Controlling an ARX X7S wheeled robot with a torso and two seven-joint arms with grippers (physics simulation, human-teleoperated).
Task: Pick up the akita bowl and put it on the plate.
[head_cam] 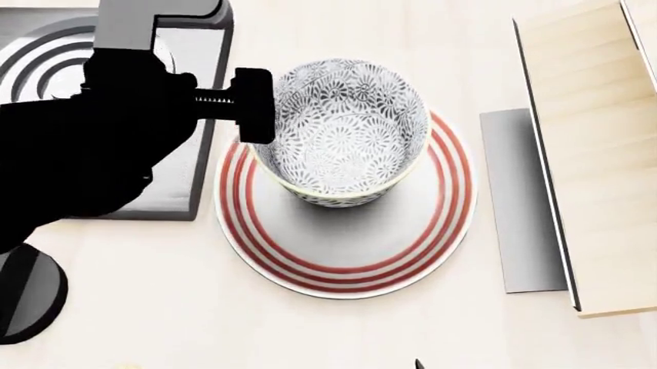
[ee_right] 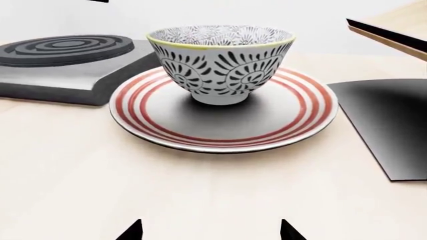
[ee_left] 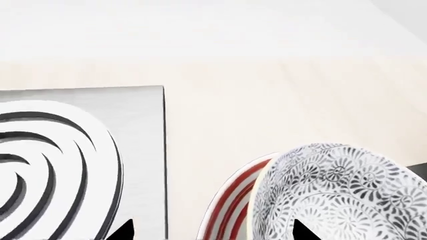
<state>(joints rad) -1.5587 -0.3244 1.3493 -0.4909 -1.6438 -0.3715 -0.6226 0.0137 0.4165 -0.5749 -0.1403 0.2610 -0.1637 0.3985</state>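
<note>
The akita bowl (head_cam: 344,138), white with a dense grey-black flower pattern and a pale yellow rim, stands upright on the plate (head_cam: 349,261), a flat white plate with red rings. Both show clearly in the right wrist view, bowl (ee_right: 220,65) on plate (ee_right: 220,125). My left gripper (head_cam: 246,108) hovers at the bowl's left rim. In its wrist view the left gripper (ee_left: 212,231) is open, one tip over the burner and the other over the bowl (ee_left: 333,195), with the plate's rim (ee_left: 233,200) between. My right gripper (ee_right: 211,231) is open over bare table, short of the plate.
A square grey burner (head_cam: 61,61) with concentric rings lies just left of the plate, partly hidden by my left arm. A dark grey flat panel (head_cam: 524,200) and a light wooden board (head_cam: 595,115) lie to the plate's right. A black round base (head_cam: 26,292) sits front left.
</note>
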